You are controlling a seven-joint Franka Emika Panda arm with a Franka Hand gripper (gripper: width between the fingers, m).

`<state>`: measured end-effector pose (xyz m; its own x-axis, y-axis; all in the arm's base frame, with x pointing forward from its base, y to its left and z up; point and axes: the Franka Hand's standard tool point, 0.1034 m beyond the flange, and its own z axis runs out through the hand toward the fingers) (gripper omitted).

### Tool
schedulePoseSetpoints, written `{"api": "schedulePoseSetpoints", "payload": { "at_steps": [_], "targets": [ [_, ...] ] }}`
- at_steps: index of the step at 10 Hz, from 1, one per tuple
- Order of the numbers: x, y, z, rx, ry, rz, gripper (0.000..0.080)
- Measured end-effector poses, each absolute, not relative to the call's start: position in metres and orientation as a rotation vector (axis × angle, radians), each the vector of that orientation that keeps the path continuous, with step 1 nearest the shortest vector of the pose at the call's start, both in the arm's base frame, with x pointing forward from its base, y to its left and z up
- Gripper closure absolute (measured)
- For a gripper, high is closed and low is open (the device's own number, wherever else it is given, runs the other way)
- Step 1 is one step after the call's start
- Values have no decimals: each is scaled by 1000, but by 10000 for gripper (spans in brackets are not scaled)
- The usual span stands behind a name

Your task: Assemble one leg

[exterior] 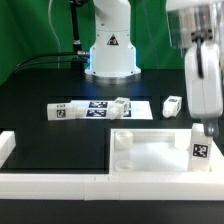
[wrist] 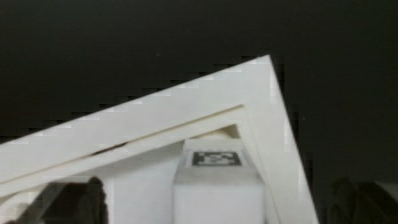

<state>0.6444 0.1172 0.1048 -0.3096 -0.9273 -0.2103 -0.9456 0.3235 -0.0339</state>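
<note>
Gripper (exterior: 205,133) low at the right edge of the exterior frame, open just above an upright leg (exterior: 200,150) with its marker tag facing the camera. Fingers (wrist: 68,200) dark and blurred at the bottom corners of the wrist frame, spread wide on either side of that same leg (wrist: 217,180), tag visible at bottom center. That leg standing on the right part of the large white panel (exterior: 150,148), near its right rim. Round corner socket (exterior: 124,141) visible at the panel's upper left corner. Panel corner (wrist: 196,120) filling the lower half of the wrist frame against the black counter (exterior: 50,135). Marker board (exterior: 105,108) flat at center frame, with loose legs around it: one (exterior: 60,112) at its left end, one (exterior: 120,104) on it, one (exterior: 172,105) to its right, apart from the board. Robot base (exterior: 110,50) at top center.
</note>
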Motion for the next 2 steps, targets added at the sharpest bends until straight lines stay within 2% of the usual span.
{"api": "schedulePoseSetpoints", "payload": {
  "at_steps": [2],
  "targets": [
    [644, 117, 102, -1719, 2396, 141, 153]
  ]
}}
